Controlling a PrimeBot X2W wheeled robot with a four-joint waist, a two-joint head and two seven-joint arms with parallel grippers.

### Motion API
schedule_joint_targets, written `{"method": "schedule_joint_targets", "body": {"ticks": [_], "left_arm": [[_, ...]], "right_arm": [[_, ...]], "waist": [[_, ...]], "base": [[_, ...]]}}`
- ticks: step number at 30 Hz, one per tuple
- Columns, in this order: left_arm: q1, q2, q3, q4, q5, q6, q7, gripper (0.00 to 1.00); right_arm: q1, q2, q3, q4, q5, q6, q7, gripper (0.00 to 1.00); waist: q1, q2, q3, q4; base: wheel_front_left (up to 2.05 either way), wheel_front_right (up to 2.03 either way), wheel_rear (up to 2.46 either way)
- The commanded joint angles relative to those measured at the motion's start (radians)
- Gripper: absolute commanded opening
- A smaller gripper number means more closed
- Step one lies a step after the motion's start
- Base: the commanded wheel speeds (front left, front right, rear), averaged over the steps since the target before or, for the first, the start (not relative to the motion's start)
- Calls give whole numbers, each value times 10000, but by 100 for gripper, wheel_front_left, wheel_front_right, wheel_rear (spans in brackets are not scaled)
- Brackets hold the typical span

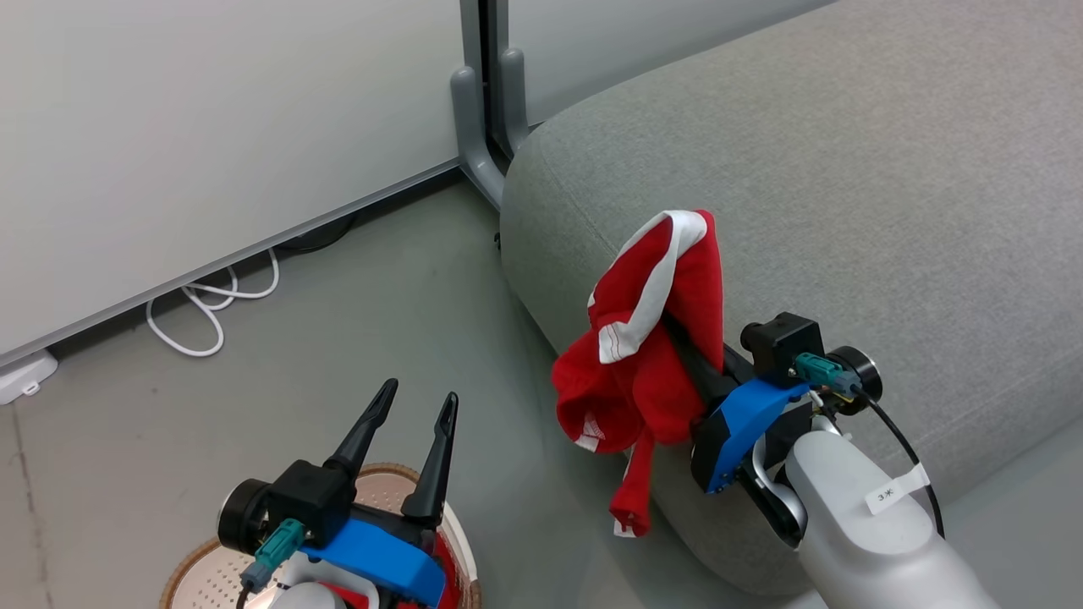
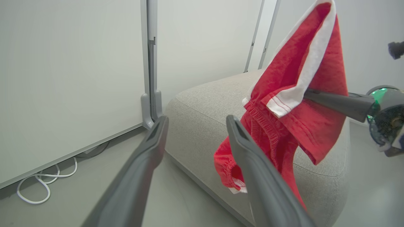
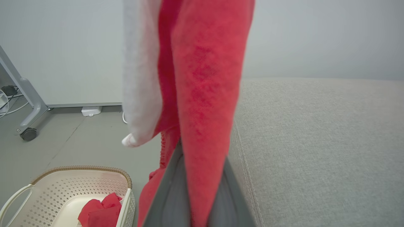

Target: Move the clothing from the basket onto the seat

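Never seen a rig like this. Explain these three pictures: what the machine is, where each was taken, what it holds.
It is a wheeled robot with two arms, each ending in a two-fingered pincer. One picture looks down from its head; the others come from cameras on its wrists. The right pincer is shut on a red garment with white stripes, held up at the edge of the grey seat. The left pincer is open and empty, by the basket on the floor, which has more red clothing inside.
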Motion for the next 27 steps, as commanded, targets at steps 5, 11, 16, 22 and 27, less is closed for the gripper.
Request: {"method": "schedule_joint_targets", "body": {"ticks": [5,11,16,22,27], "left_arm": [[-85,61,-32,-25,-22,-27,-27,100],[-115,119,-96,-42,-32,-27,-25,100],[-154,122,-64,-55,-29,-27,-27,100],[-281,216,-106,-128,33,-27,-27,100],[-575,445,-246,-287,129,-27,-27,100]], "right_arm": [[146,41,-78,-47,-48,1,-37,0],[216,50,-248,-88,-81,1,-37,0],[243,75,-428,-173,-48,1,-37,0],[-458,-81,-836,-303,251,1,-37,0],[-1651,-633,-1389,-405,520,1,60,0]], "waist": [[0,-1,-18,-163],[0,-1,9,-117],[0,-1,69,-45],[0,-1,371,29],[0,-1,987,165]], "base": [[0,0,0],[0,0,0],[0,0,0],[0,0,0],[0,0,0]]}}
